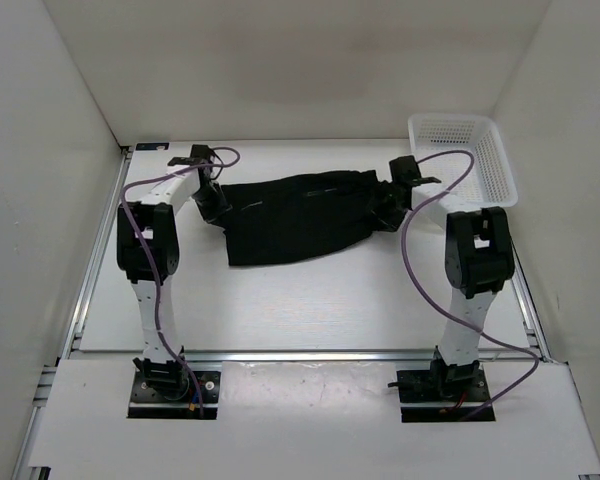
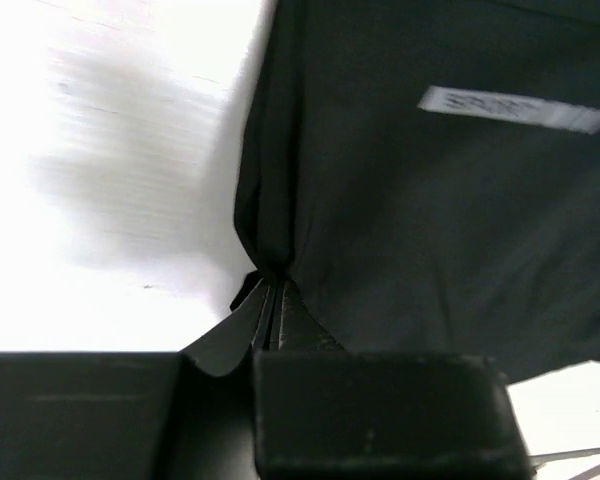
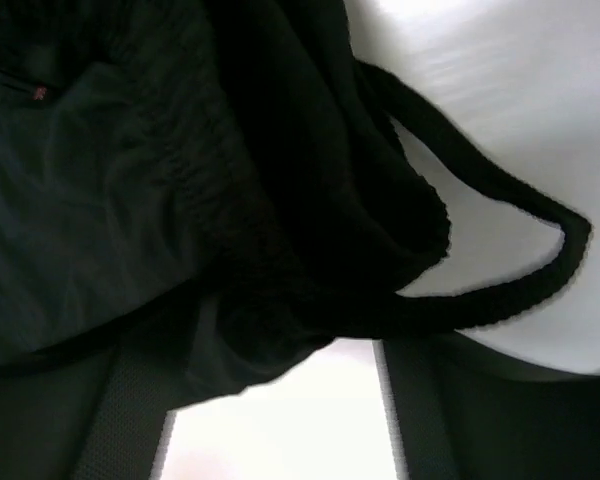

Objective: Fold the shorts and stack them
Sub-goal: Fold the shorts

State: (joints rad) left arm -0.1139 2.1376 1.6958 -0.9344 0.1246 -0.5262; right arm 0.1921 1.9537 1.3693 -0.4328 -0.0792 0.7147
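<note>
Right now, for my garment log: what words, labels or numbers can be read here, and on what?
"SPORT", probably; blurred, and more may follow: white print on the shorts, left wrist view.
Small red mark on the shorts, right wrist view: too small to read.
Nothing else legible in any view.

This is a robotics lab test cell rather than a lived-in room: plain white panel walls (image 1: 280, 60) box in a white surface (image 1: 310, 300) on its left, far and right sides. Aluminium rails (image 1: 310, 354) frame that surface. The left arm (image 1: 148, 250) and the right arm (image 1: 477, 250) are bolted to plates at its near edge, trailing purple cables (image 1: 402, 238).
</note>
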